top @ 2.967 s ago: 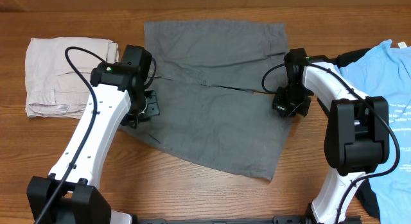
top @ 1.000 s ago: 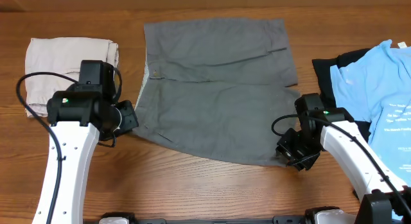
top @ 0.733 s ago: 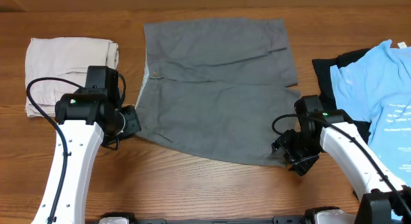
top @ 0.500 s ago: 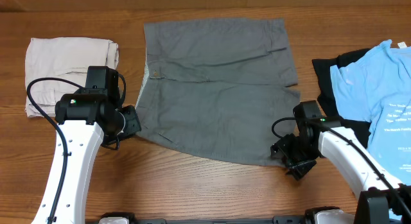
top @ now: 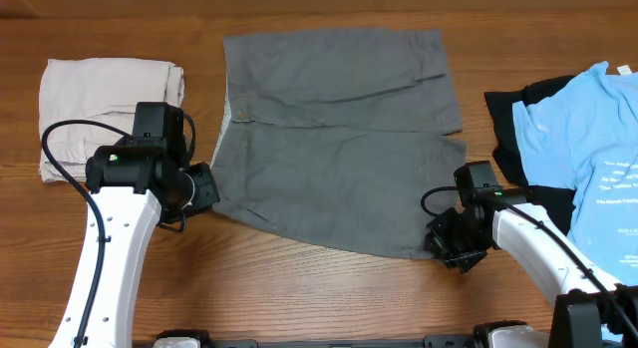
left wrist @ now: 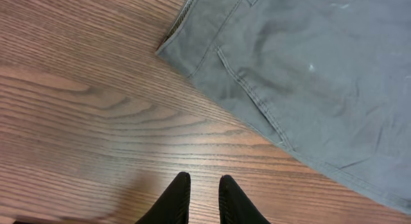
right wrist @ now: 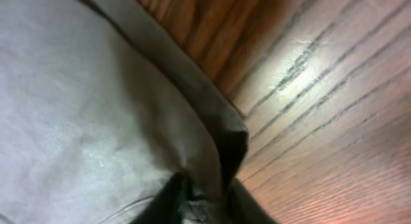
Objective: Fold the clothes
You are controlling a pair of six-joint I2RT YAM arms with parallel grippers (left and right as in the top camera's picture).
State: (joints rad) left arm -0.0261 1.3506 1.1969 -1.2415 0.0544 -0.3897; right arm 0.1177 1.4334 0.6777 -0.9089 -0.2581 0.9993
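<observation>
Standing by the wooden table (top: 299, 298), I saw the folded beige shorts (top: 110, 114) lying at the far left, well away from the work. Just right of them the left gripper (left wrist: 204, 189) hung over bare wood beside the waistband corner of the mid-grey woven shorts (top: 339, 139). It had drifted a little toward that corner in the last second and then held, its fingers nearly together with only a sliver of wood between them and nothing in them. The grey shorts lay flat across the middle of the table, waistband to the left and leg hems to the right, and had not moved over that second. The change was at the lower right corner. The right gripper (top: 454, 246), which a second earlier had sat just off the hem, had edged in onto it, and its wrist camera showed the fingers closing on the bunched grey hem. I took that as the grasp for the next fold being made on one side only, with the left side yet to catch its corner. Farther right, a black garment (top: 518, 109) and a light-blue printed T-shirt (top: 588, 159) waited untouched.
</observation>
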